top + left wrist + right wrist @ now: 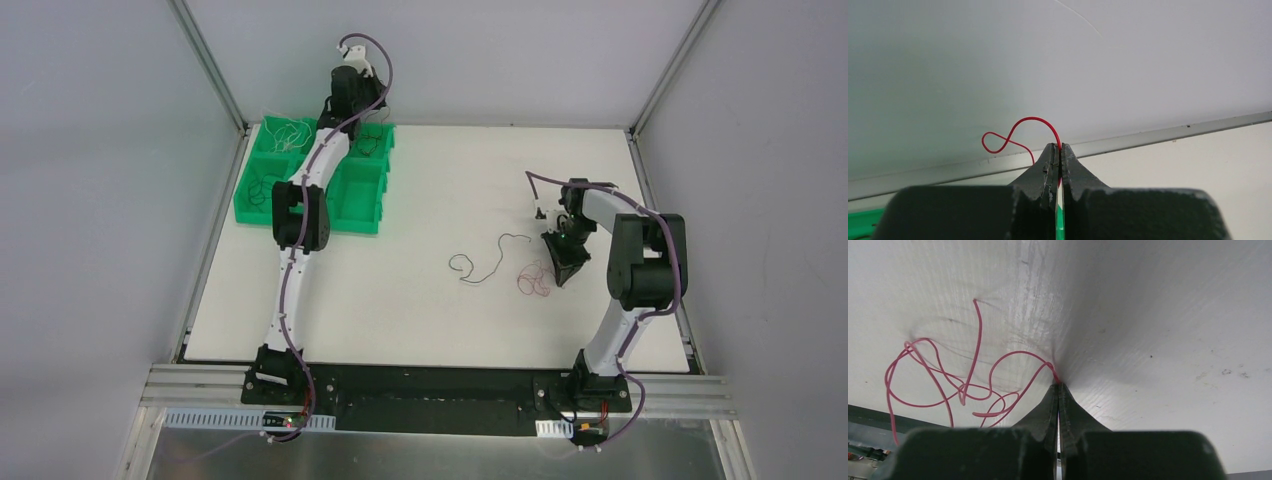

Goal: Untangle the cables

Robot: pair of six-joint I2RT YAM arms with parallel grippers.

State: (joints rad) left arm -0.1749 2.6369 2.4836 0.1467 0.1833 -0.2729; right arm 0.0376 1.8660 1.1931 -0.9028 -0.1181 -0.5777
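My left gripper point(1058, 147) is shut on a thin red cable point(1020, 122), which loops up and left from the fingertips, in the air in front of the grey back wall. My left arm point(330, 150) reaches over the green bins point(358, 195). My right gripper point(1058, 385) is shut on one strand of a red cable tangle point(938, 385) lying on the white table. In the top view the right gripper point(556, 270) sits just right of that tangle point(533, 281). A dark cable point(492, 262) lies loose on the table left of the tangle.
The green bins stand at the table's back left. One holds white wires point(290, 133), another a black wire point(262, 195), another a dark wire point(370, 142). Grey walls and metal frame rails point(210, 70) enclose the table point(440, 180).
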